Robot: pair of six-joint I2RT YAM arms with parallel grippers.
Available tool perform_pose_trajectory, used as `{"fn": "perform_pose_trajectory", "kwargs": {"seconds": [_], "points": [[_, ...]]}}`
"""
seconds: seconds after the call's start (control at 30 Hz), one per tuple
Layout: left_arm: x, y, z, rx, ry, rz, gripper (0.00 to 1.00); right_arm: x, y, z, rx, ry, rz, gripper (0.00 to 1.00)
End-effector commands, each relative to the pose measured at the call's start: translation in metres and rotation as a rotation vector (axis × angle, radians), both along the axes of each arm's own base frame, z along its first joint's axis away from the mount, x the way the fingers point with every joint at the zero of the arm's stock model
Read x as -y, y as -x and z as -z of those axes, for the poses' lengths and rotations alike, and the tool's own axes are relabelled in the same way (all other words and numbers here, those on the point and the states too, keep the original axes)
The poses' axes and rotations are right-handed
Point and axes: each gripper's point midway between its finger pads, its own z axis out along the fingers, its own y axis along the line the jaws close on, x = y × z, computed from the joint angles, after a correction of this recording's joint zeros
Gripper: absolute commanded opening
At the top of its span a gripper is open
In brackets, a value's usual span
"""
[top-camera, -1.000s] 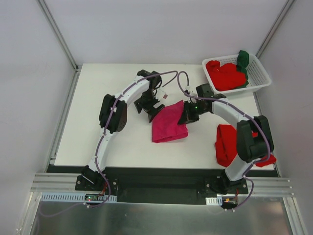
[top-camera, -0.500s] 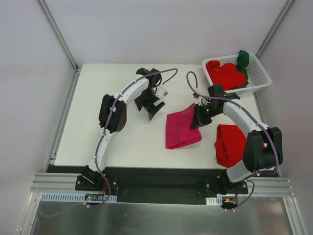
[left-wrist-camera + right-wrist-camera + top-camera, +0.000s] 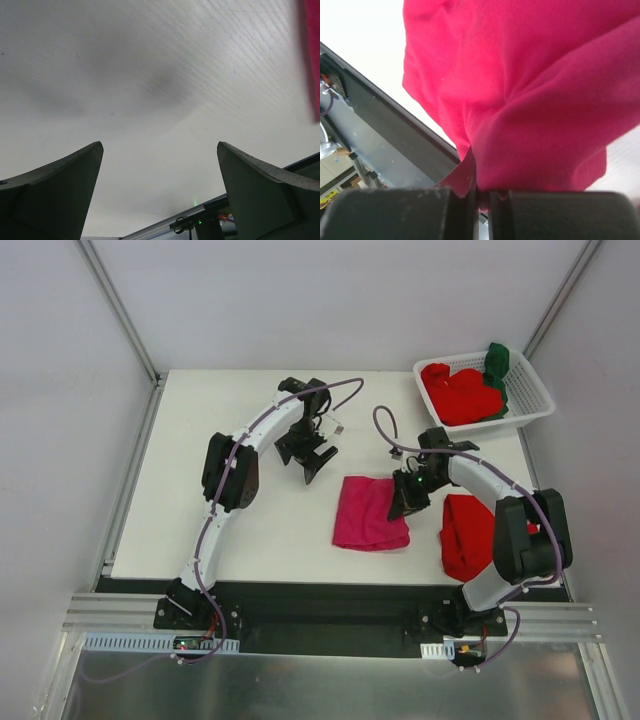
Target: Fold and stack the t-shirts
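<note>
The magenta-pink t-shirt (image 3: 366,513) lies folded on the white table (image 3: 200,440), right of the middle. My right gripper (image 3: 405,502) is shut on its right edge. The right wrist view shows the pink cloth (image 3: 535,100) bunched and pinched between the closed right gripper (image 3: 481,192). My left gripper (image 3: 312,460) hovers open behind and left of the shirt, holding nothing. In the left wrist view the left gripper (image 3: 160,145) has only bare table between its spread fingers, and a strip of the pink shirt (image 3: 312,60) shows at the right edge.
A folded red t-shirt (image 3: 465,535) lies at the near right, partly under the right arm. The white slotted basket (image 3: 535,400) at the back right holds red shirts (image 3: 460,395) and a dark green one (image 3: 497,365).
My right gripper has pulled the pink shirt rightward and toward the near edge, and the cloth now lies lower and flatter. The left gripper drew back slightly and stays open.
</note>
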Motion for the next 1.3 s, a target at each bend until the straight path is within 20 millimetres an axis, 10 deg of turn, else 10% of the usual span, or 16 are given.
{"fn": "perform_pose_trajectory", "kwargs": {"seconds": [0.0,1.0,1.27], "points": [[0.004,0.003,-0.039,0.060,0.040,0.030,0.99,-0.005,-0.005,0.008,0.028,-0.009,-0.034,0.01],[0.055,0.011,-0.024,0.059,0.080,0.106,0.99,0.012,-0.001,0.042,-0.002,0.119,-0.090,0.01],[0.076,0.051,-0.005,-0.122,0.135,0.054,0.99,0.012,-0.012,0.034,0.026,0.126,-0.085,0.01]]}}
